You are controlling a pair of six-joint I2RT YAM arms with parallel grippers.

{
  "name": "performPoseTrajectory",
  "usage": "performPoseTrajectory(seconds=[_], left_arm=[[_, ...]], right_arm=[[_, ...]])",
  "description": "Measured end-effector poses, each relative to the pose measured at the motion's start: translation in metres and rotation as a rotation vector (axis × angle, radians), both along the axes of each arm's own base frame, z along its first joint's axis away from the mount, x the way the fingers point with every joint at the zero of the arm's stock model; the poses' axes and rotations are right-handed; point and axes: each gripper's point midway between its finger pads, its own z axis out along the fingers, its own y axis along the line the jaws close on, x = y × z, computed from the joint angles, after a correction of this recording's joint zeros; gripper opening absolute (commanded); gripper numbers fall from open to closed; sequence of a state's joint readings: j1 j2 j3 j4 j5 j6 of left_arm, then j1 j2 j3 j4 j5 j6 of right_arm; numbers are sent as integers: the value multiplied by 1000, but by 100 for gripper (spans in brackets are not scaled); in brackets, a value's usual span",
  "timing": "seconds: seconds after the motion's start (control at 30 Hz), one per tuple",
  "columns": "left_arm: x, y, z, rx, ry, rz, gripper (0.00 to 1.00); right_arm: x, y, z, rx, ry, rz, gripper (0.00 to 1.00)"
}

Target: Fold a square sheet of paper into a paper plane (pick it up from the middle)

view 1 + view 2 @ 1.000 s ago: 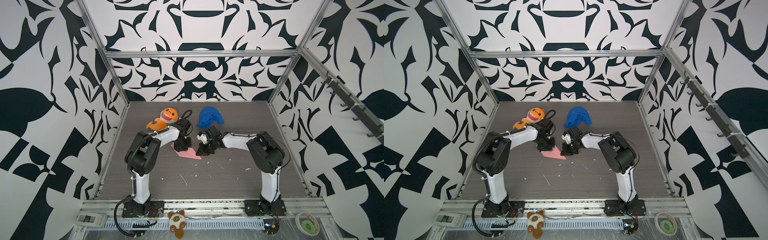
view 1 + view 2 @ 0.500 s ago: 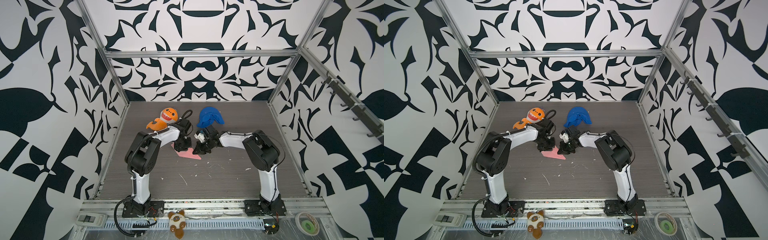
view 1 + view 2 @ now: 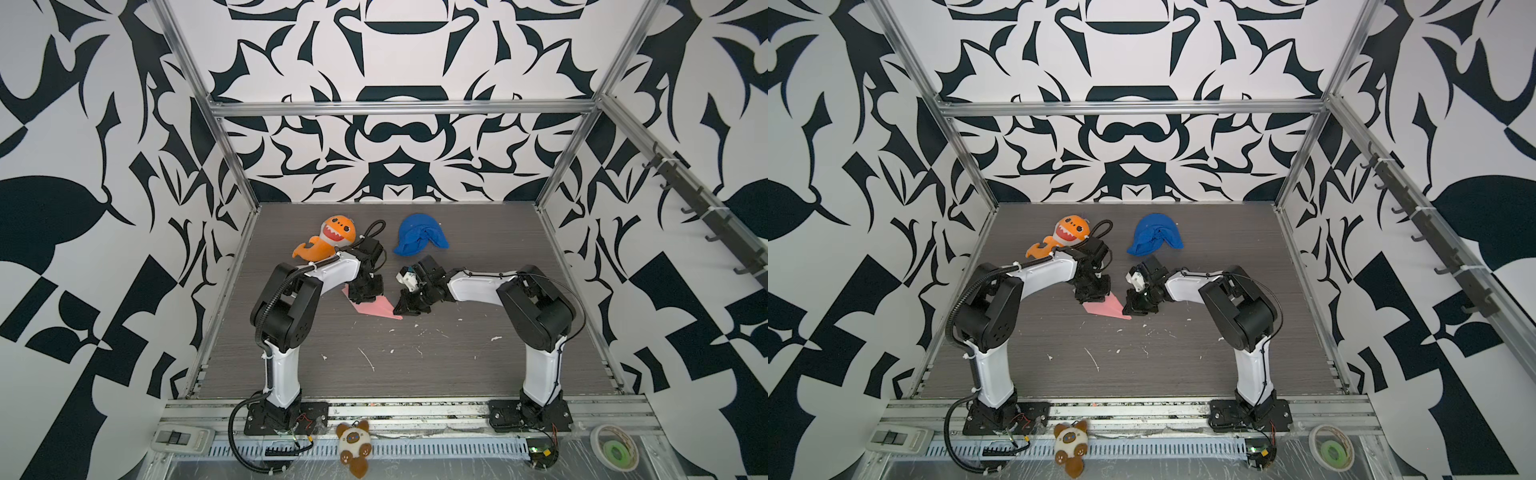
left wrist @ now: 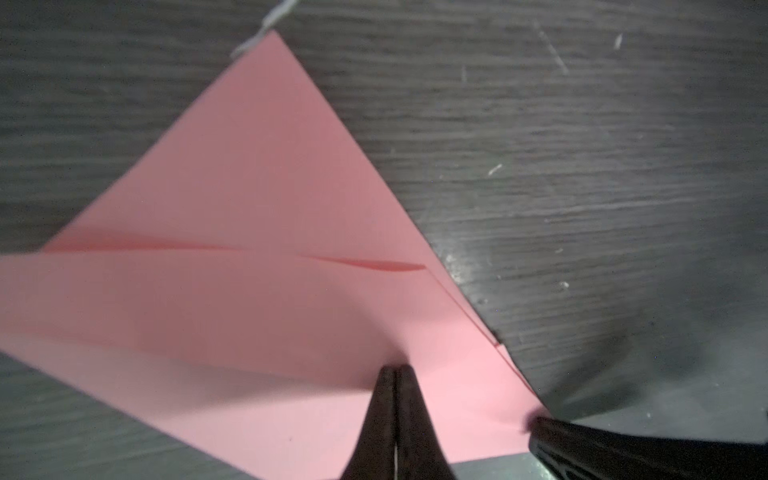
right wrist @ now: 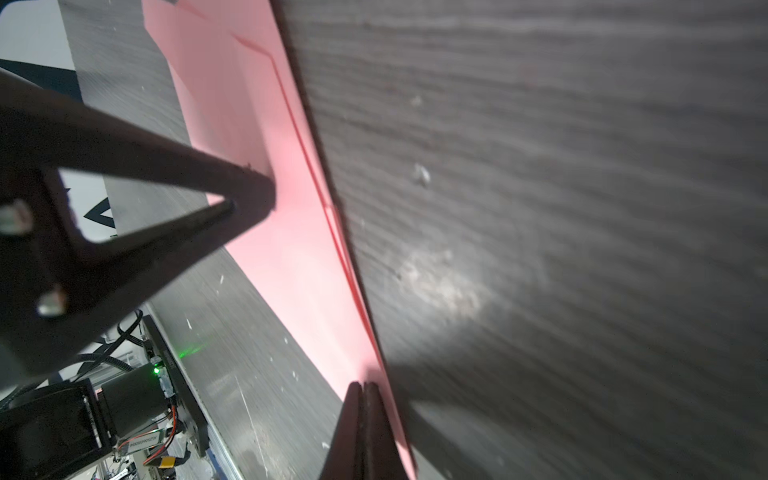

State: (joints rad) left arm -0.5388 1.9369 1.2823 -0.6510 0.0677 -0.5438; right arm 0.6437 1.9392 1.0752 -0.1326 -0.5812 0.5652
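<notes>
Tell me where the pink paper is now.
In both top views the pink paper lies flat near the middle, between the left gripper and right gripper, both tips touching it.

Two arms (image 3: 332, 276) (image 3: 478, 286), two plush toys (image 3: 352, 444) (one orange (image 3: 332, 239)), one pink paper (image 3: 374, 308), one blue cloth (image 3: 419, 239).

Under your matt black jaws you have thin pink paper (image 4: 257, 199), matt and smooth, sharply creased. The surface (image 4: 582, 166) beside them is grey wood grain with a dull sheen, scuffed. Beyond them: fuzzy orange plush (image 3: 338, 232), blue cloth (image 3: 417, 239).
</notes>
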Motion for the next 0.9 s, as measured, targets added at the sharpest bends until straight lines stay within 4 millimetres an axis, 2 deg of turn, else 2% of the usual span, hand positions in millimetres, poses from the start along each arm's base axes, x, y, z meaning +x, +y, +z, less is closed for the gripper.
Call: performPoseTrajectory(seconds=[0.3, 0.4, 0.53, 0.67, 0.77, 0.83, 0.9], left_arm=[[1, -1, 2, 5, 8, -2, 8], [3, -3, 4, 4, 9, -3, 12], [14, -12, 20, -45, -36, 4, 24], [22, -16, 53, -125, -124, 62, 40], [21, -11, 77, -191, -192, 131, 52], [17, -4, 83, -229, -217, 193, 60], [13, 4, 79, -262, -226, 253, 65]], right_arm=[[-11, -29, 1, -22, -25, -44, 0], [-14, -36, 3, -30, -36, -56, 0], [-8, -37, 13, -22, -91, -63, 0], [4, -34, 35, 5, -193, -59, 13], [15, -31, 47, 14, -261, -54, 21], [19, -31, 50, 12, -292, -54, 27], [23, -31, 51, 9, -315, -52, 34]])
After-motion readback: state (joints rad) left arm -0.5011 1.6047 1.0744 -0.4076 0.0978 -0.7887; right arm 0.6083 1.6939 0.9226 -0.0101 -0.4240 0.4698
